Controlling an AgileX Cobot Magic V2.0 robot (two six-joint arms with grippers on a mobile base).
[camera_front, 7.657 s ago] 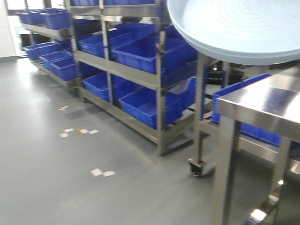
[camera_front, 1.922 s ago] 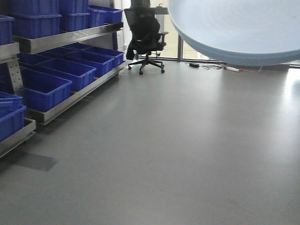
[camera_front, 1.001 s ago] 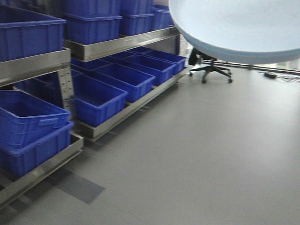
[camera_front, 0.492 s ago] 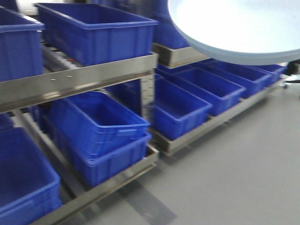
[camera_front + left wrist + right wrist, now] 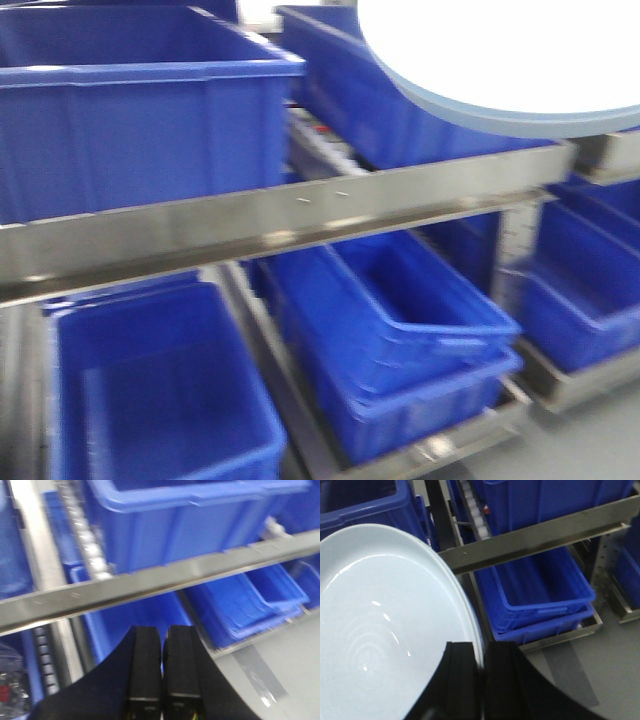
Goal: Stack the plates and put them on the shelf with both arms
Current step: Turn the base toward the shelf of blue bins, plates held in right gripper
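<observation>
Right wrist: fingers (image 5: 481,672) pinch plates (image 5: 385,625) rim | shelf (image 5: 540,537) rail beyond

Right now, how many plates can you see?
1: a pale plate held at its rim in the right gripper, in front of the blue crates. A second stacked under it may be hidden; the left gripper holds none.

Steel shelf (image 5: 300,215) and blue crates (image 5: 150,120) now close ahead.
</observation>
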